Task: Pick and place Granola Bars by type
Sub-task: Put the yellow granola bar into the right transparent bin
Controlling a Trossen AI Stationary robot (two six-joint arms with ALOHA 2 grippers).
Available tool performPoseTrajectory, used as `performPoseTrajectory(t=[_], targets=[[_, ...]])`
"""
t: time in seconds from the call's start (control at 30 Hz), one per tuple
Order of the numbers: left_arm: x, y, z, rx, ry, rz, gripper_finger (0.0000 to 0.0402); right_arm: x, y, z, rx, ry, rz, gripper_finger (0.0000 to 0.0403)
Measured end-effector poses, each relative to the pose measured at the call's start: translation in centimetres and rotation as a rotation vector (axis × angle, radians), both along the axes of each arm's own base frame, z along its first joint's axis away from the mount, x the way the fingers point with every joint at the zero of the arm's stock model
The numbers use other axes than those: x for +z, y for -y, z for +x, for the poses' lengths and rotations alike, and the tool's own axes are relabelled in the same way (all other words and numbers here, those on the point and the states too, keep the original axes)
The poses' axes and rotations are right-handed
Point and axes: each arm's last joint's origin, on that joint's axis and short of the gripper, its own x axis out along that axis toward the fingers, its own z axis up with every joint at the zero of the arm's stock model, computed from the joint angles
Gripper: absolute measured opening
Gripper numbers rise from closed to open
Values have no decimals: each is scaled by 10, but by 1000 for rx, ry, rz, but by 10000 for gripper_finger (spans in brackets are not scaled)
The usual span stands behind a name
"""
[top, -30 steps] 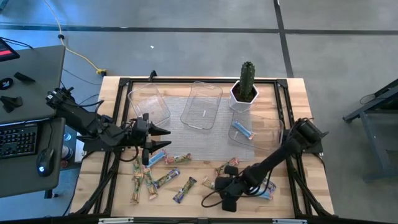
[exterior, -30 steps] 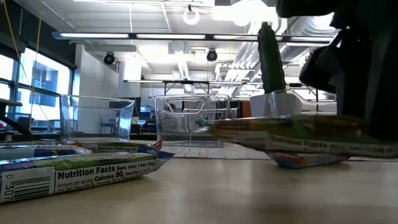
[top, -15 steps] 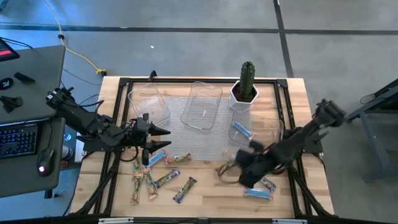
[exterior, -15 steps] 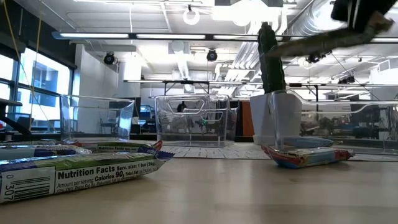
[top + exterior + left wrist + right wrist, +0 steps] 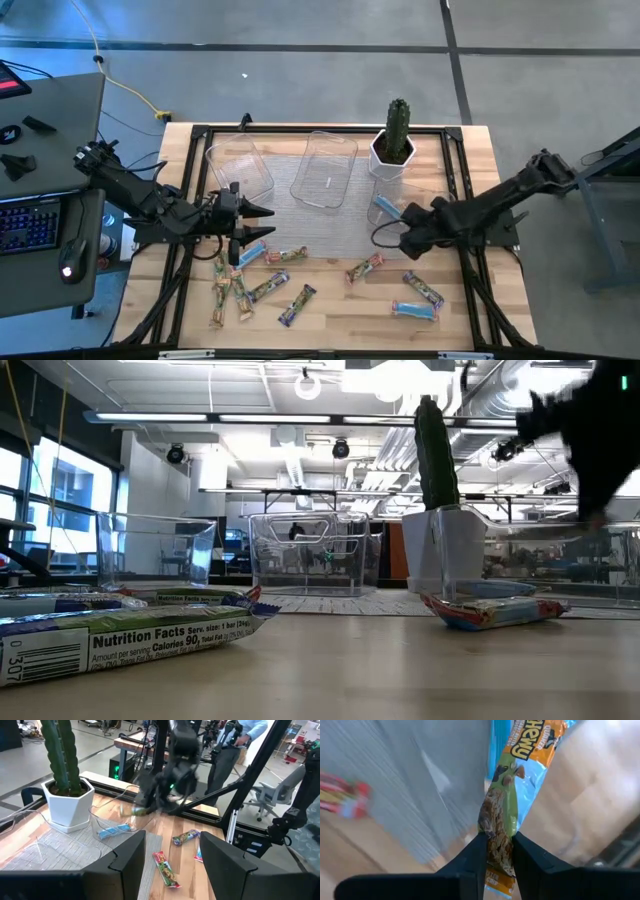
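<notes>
**Right gripper carries a green bar over the right-hand tray**

While the left arm waits at the left side of the wooden slatted table (image 5: pixel 470 160), the right gripper (image 5: pixel 408 238) hangs above the near left corner of the right-hand clear plastic tray (image 5: pixel 432 205), its two dark fingers (image 5: pixel 470 857) pressed together on a green-wrapped granola bar (image 5: pixel 501 827). The bar sticks out sideways from between the fingers, above a light blue-wrapped granola bar (image 5: pixel 388 209) that lies inside that tray.

There are three clear plastic trays: the right-hand one, a middle tray (image 5: pixel 325 168) and a left tray (image 5: pixel 238 170), both far from the camera side and resting partly on a grey woven mat (image 5: pixel 330 225). One green cactus in a white angular pot (image 5: pixel 394 140) stands just beyond the right-hand tray.

On the table about ten granola bars lie loose. A cluster of about seven (image 5: pixel 255 280) sits near the left arm, among them a light blue one, green-tan ones and a purple one (image 5: pixel 296 304). Three lie at the near right: a red-tan bar (image 5: pixel 365 268), a green-tan bar (image 5: pixel 423 290) and a light blue bar (image 5: pixel 414 311).

The left gripper (image 5: pixel 262 222) hovers over the near left part of the mat, its fingers (image 5: pixel 127 855) spread apart and holding nothing.
</notes>
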Motion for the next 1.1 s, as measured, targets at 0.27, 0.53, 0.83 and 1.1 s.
performPoseTrajectory(t=[0.27,0.53,0.83,1.1], targets=[[-1,0,0,0,-6,4,182,-26,18,-6,-3,-71,9,69],[-8,-1,-2,-3,-74,59,182,-27,28,9,129,-19,156,105],[-20,-4,-5,19,-190,137,182,-6,42,18,183,-28,97,162],[-28,-1,1,25,-250,253,182,69,45,47,230,173,-24,165]])
